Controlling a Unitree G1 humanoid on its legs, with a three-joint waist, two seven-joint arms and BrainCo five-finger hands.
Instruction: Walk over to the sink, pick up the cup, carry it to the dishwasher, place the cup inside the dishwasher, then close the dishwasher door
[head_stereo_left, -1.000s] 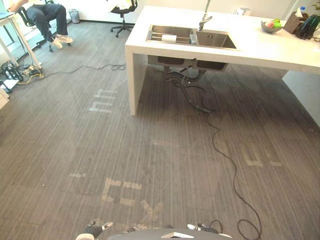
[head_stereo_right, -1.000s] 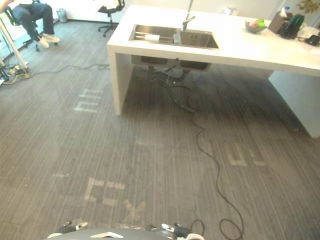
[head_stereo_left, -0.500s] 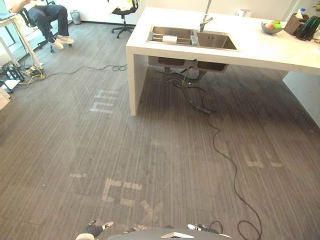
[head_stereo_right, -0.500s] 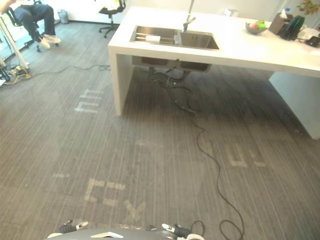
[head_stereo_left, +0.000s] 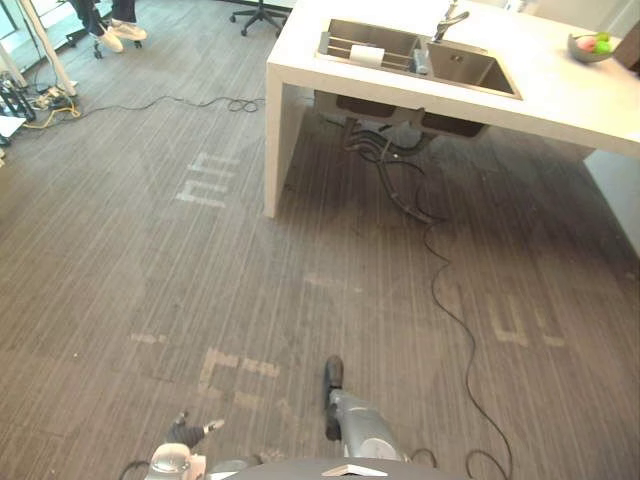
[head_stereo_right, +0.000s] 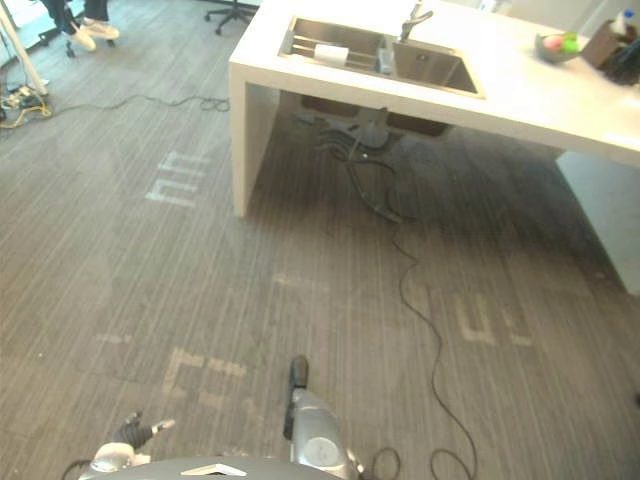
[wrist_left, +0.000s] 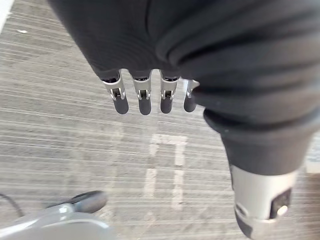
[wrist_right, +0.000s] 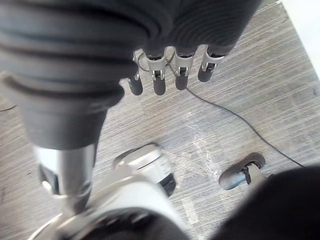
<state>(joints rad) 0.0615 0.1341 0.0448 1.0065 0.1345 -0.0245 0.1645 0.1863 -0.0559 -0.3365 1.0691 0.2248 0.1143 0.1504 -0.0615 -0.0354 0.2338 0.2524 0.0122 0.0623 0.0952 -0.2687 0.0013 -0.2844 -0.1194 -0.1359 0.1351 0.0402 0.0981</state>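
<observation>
The steel double sink (head_stereo_left: 478, 72) is set into a white counter (head_stereo_left: 560, 100) at the far side of the floor, with a faucet (head_stereo_left: 450, 18) behind it. A white cylinder (head_stereo_left: 367, 55) lies on the rack over the sink's left basin; I cannot tell if it is the cup. A small grey thing (head_stereo_left: 421, 62) stands by the divider. My left hand (wrist_left: 145, 97) hangs low over the carpet with straight fingers and holds nothing; it also shows at the lower left (head_stereo_left: 185, 435). My right hand (wrist_right: 170, 75) hangs the same way, open, over the carpet.
Hoses (head_stereo_left: 395, 165) hang under the sink and a black cable (head_stereo_left: 450, 300) runs from them across the carpet. A fruit bowl (head_stereo_left: 590, 45) sits on the counter's right part. A seated person's shoes (head_stereo_left: 110, 30), an office chair (head_stereo_left: 260, 12) and cables (head_stereo_left: 40, 100) are at the far left.
The whole picture has shifted: the camera has moved forward and tipped down, so the counter and sink look nearer. Both hands still hang open.
</observation>
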